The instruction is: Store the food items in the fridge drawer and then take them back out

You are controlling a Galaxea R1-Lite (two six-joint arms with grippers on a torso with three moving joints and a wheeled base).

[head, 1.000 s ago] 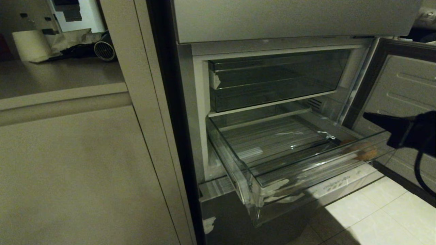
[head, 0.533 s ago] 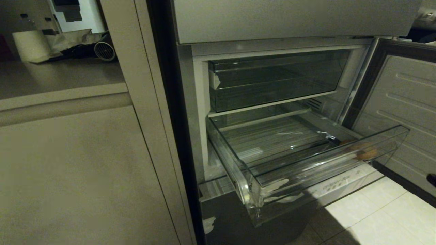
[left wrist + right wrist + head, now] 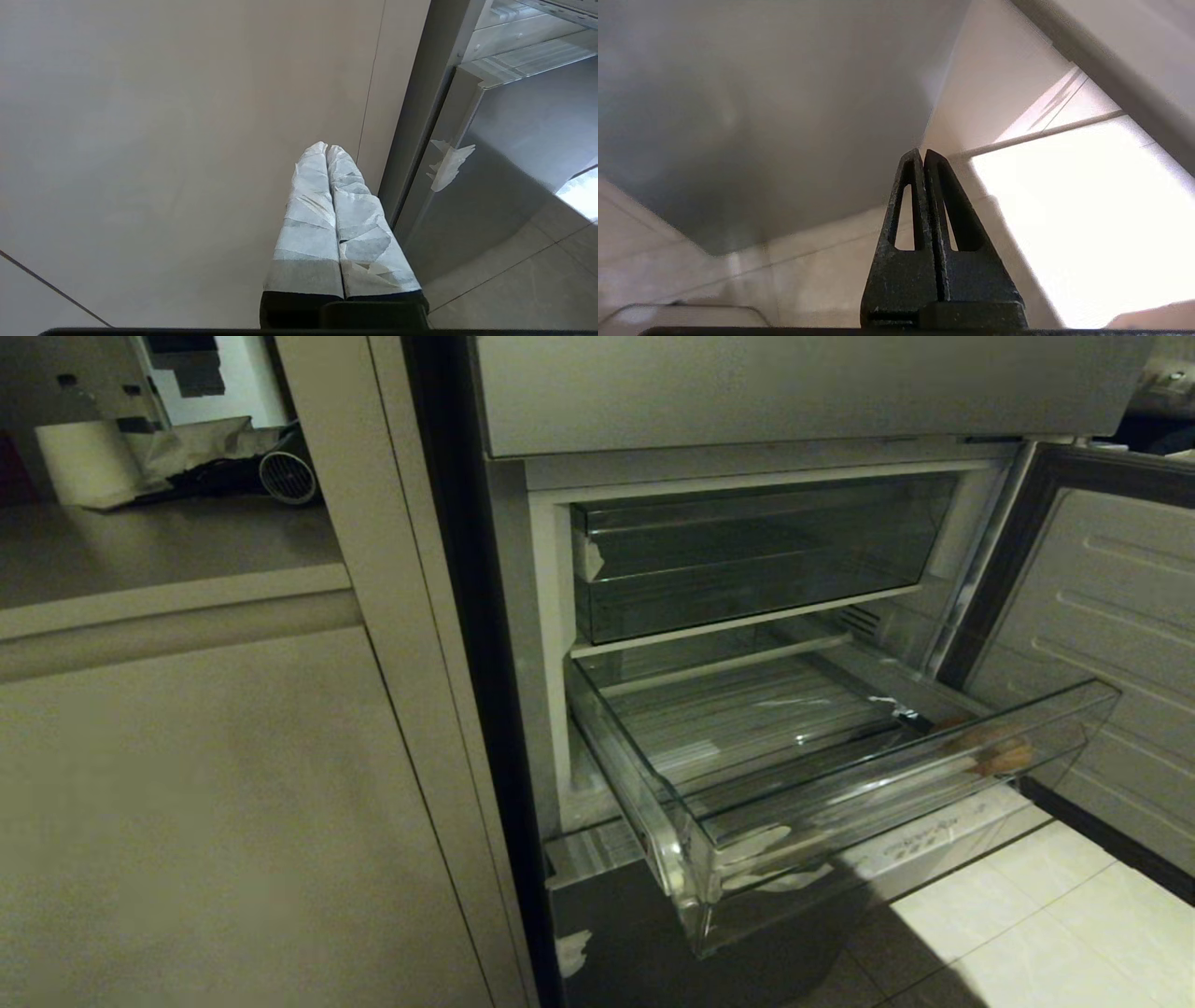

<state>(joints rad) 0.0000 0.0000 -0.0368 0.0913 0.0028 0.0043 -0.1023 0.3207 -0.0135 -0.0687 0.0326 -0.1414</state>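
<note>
The clear fridge drawer (image 3: 691,821) stands pulled out from the grey steel fridge. A small orange-brown food item (image 3: 994,751) lies in its right front corner, seen through the clear wall. Neither arm shows in the head view. My right gripper (image 3: 923,154) is shut and empty, hanging low over the pale floor tiles beside the fridge's grey lower panel. My left gripper (image 3: 326,148), its fingers wrapped in white tape, is shut and empty, parked low in front of the beige cabinet next to the fridge's left edge.
Another clear drawer (image 3: 747,560) sits pushed in above the open drawer. The fridge door (image 3: 1102,607) stands open at the right. A beige cabinet (image 3: 215,821) and counter fill the left. Sunlit floor tiles (image 3: 1027,933) lie below the drawer.
My right gripper was beside the drawer's right end a second ago; it dropped down and out of the head view. The drawer and the food item have not moved.
</note>
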